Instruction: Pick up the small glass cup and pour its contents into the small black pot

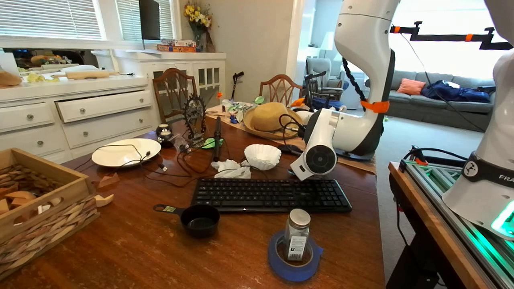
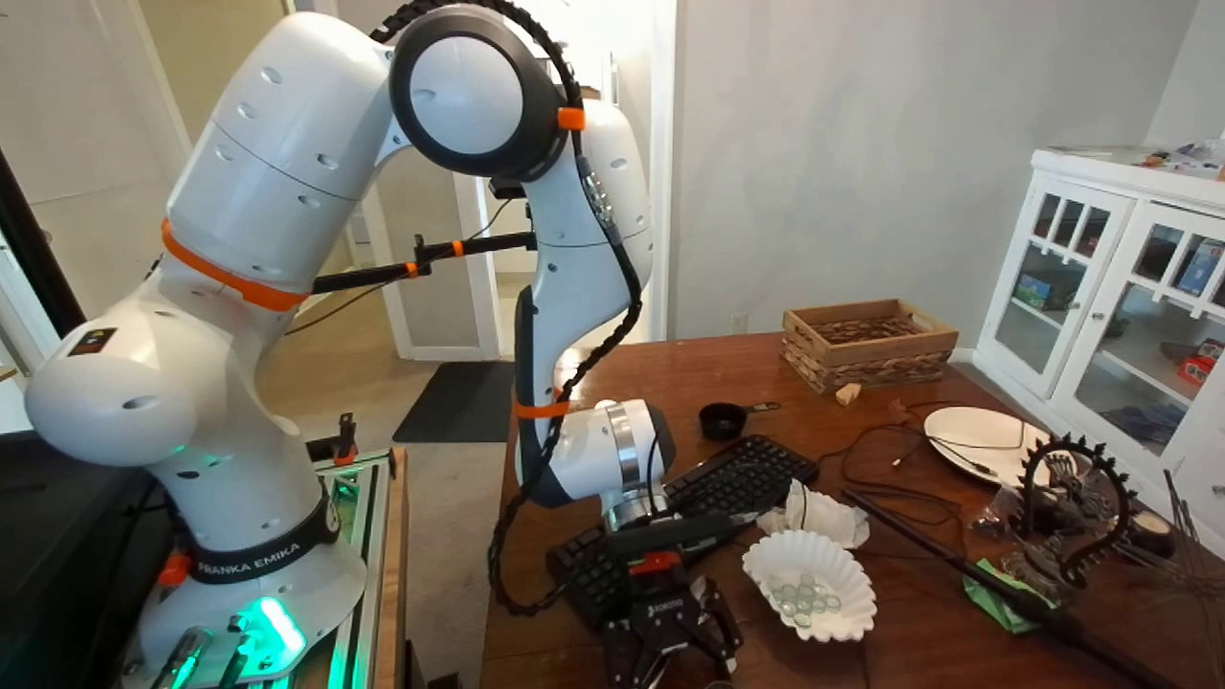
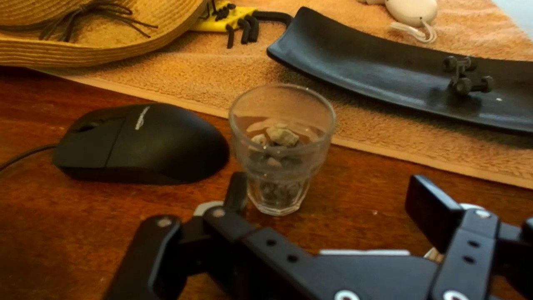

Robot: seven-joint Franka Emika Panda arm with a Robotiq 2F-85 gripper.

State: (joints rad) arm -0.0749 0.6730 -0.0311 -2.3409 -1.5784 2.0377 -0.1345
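The small glass cup [image 3: 283,158] stands upright on the wooden table in the wrist view, with several small stones in it. My gripper [image 3: 335,200] is open and empty. Its left finger is close to the cup's lower left side; I cannot tell if they touch. The right finger is well to the right of the cup. In an exterior view the gripper [image 2: 675,660] is low at the bottom edge. The cup does not show in either exterior view. The small black pot [image 1: 199,220] sits upright beyond the keyboard from the gripper and also shows in an exterior view [image 2: 723,422].
A black mouse [image 3: 141,146] lies left of the cup. A black curved tray [image 3: 374,75] and a straw hat [image 3: 95,46] lie behind it on a towel. The keyboard [image 1: 273,194], white bowl [image 2: 833,560] and blue tape roll [image 1: 295,273] with a jar [image 1: 297,237] stand nearby.
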